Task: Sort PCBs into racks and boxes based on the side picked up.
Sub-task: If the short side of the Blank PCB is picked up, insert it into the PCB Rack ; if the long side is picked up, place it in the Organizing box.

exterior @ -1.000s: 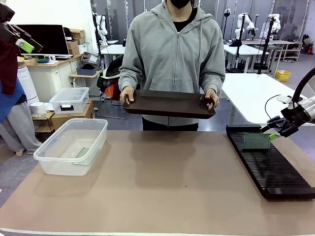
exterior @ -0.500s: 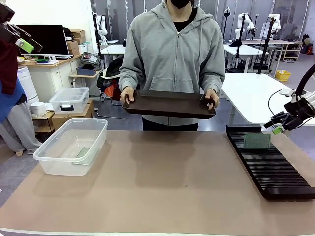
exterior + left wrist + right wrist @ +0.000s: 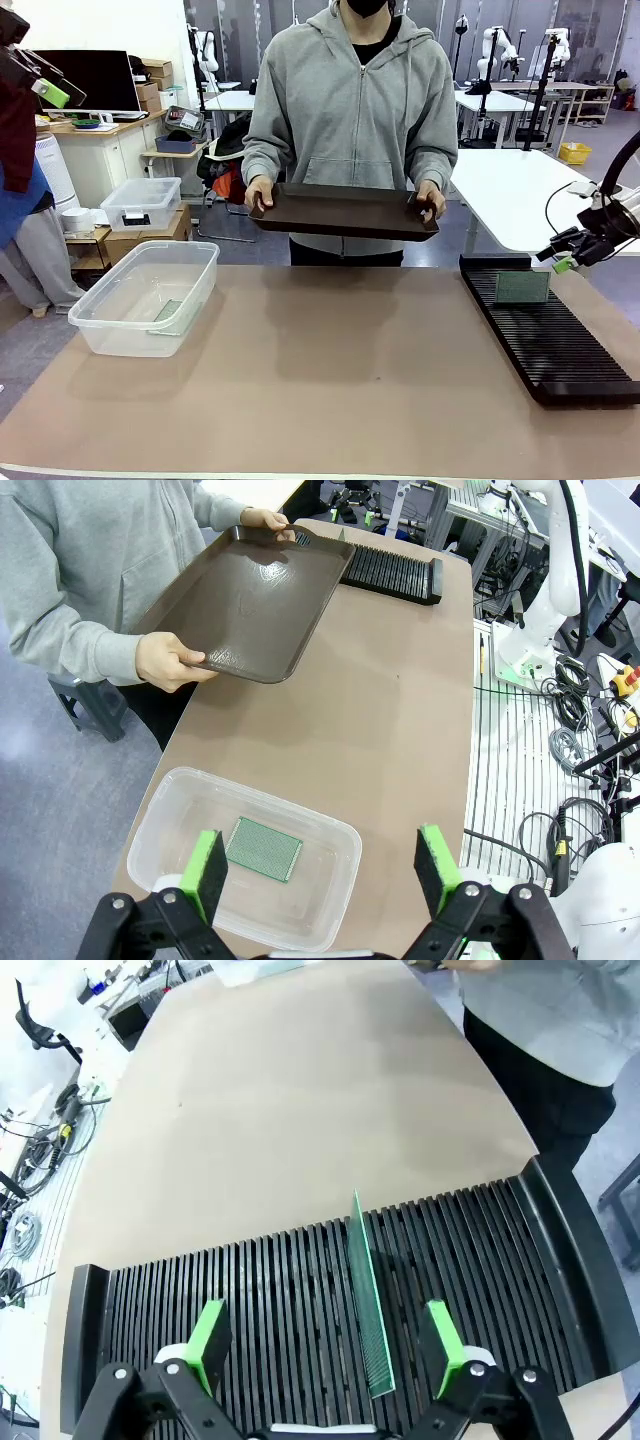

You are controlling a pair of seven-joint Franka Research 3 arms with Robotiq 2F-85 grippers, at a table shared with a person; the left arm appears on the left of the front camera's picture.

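Right wrist view shows the right gripper spread wide, empty, directly above a PCB standing on edge in the rack, its long axis running between the pads.

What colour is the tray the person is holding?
Dark brown tray, glossy and bare; it shows best in the left wrist view.
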